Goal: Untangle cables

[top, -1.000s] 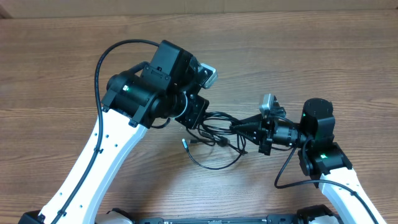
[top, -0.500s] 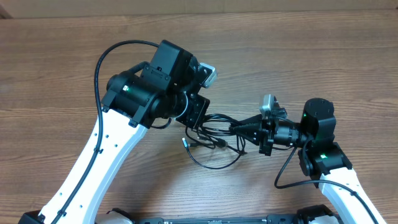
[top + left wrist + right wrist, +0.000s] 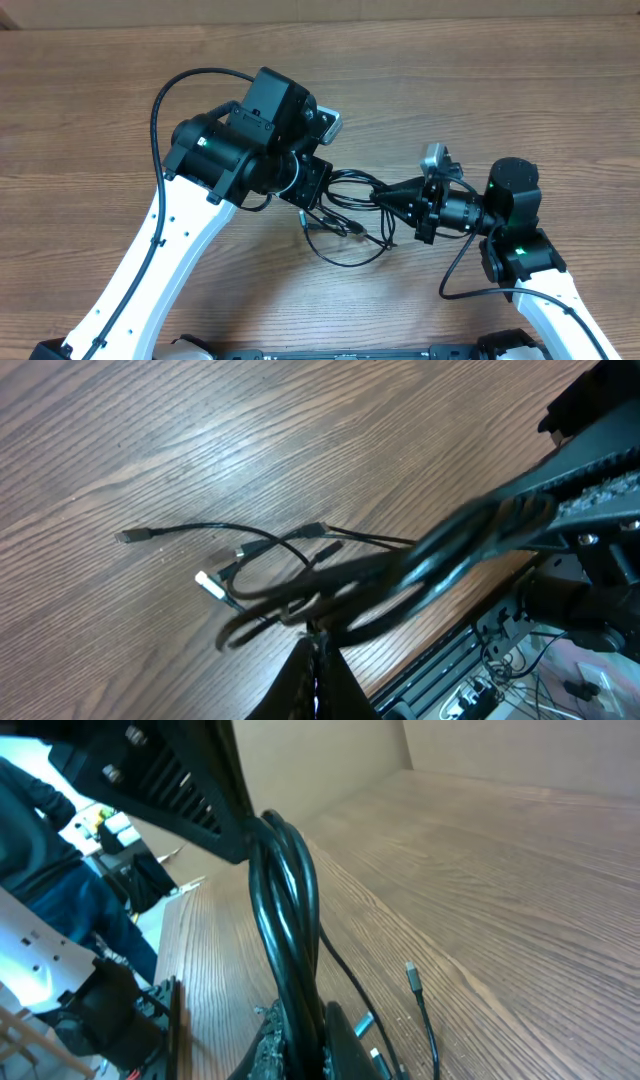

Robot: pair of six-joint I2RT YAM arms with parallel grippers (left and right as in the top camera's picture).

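Seen from above, the left gripper [image 3: 318, 193] sits left of centre over the wooden table [image 3: 500, 90]. Its fingers are pressed together on the left end of the cables [image 3: 350, 205]. The tangle lies mid-table between the two arms, and its long axis runs left to right. A few strands are pulled fairly straight across to the right gripper [image 3: 380, 197], whose fingers are likewise clamped tight on the right end. Slack loops sag from the stretched part toward the near side. The overhead camera alone shows both arms and the whole span. The left wrist camera brings out the loose ends that are hard to pick out from above. A dark plug [image 3: 127, 536] lies on the wood at the far left of a thin cord. Right of it, a silver-tipped plug [image 3: 208, 584] points left. Blurred strands lift from this gripper's closed fingertips up to the right gripper's dark finger at upper right. The right wrist camera looks along the bundle instead. There the strands rise steeply from its own shut fingers to the left gripper at upper left. A small plug [image 3: 411, 975] lies on the table to the right, apart from the bundle.
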